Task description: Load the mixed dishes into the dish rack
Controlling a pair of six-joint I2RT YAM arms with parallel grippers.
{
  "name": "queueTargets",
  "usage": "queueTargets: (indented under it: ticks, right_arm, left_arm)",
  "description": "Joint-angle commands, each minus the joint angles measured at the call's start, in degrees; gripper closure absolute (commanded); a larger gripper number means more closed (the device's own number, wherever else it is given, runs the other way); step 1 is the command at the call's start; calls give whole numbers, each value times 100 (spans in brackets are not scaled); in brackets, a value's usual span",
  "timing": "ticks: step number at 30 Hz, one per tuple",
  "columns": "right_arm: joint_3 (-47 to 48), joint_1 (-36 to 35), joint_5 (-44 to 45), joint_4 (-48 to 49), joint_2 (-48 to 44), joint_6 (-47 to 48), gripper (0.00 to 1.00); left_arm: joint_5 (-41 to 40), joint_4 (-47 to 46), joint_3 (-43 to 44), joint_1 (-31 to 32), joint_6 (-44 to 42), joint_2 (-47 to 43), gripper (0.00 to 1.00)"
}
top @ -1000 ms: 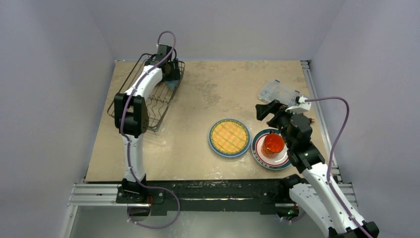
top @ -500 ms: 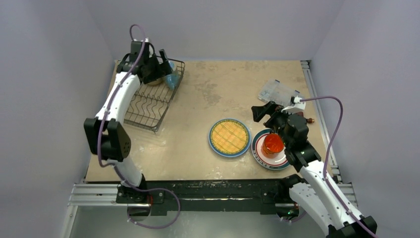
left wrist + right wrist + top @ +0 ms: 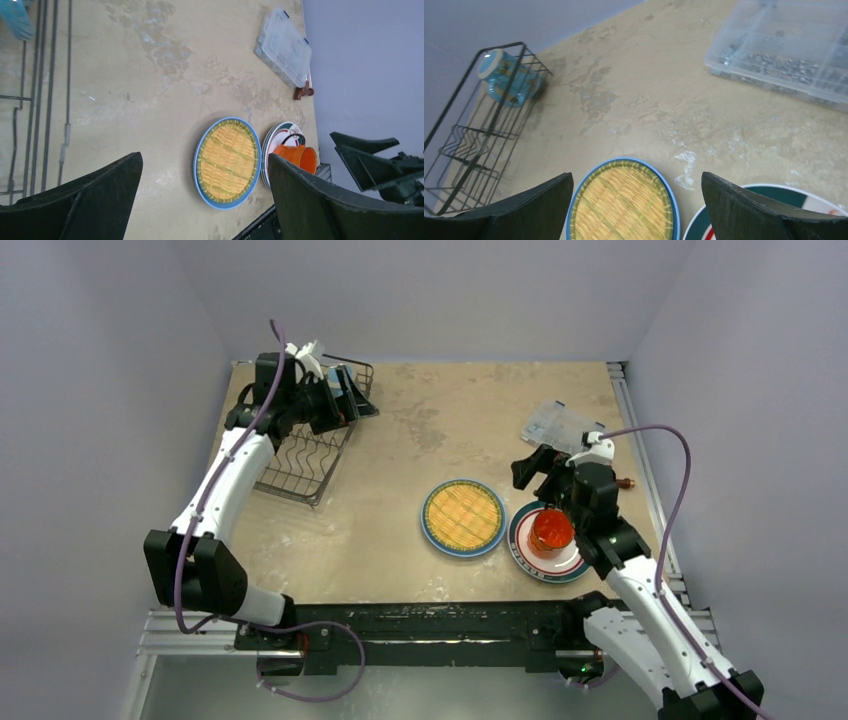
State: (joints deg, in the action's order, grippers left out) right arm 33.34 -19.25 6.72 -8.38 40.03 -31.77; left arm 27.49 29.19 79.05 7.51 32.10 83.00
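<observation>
The black wire dish rack (image 3: 298,462) stands at the far left. A blue mug (image 3: 506,77) stands upside down in the rack's far corner, with nothing holding it. My left gripper (image 3: 352,405) hovers open beside that corner; its camera looks across the table. On the table lie a yellow woven plate (image 3: 462,517) and a white teal-rimmed plate (image 3: 570,562) with an orange cup (image 3: 551,530) on it. Just behind the cup hangs my right gripper (image 3: 535,468), open and empty, above the gap between the two plates. The wrist views show each gripper, left (image 3: 205,160) and right (image 3: 636,177), with jaws wide apart.
A clear plastic compartment box (image 3: 560,425) sits at the far right, with a small reddish-brown piece (image 3: 625,482) near the table's right edge. White walls close in on three sides. Bare tabletop (image 3: 440,420) lies between the rack and the plates.
My left gripper has opened and drawn back from the mug, which stays in the rack; the left arm has swung out to the left. The right gripper has shifted only slightly.
</observation>
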Motion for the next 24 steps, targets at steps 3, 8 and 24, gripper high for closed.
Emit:
queueTargets:
  ticks: [3, 8, 24]
  right_arm:
    - [1608, -8, 1086, -2263, 1264, -754, 1]
    - [2277, -7, 1240, -3588, 2237, -1178, 1]
    - [1214, -55, 725, -3176, 2638, -968, 48]
  left_arm:
    - [531, -53, 0, 268, -245, -88, 5]
    - [650, -291, -225, 328, -66, -196, 4]
    - [1488, -443, -201, 770, 321, 225, 6]
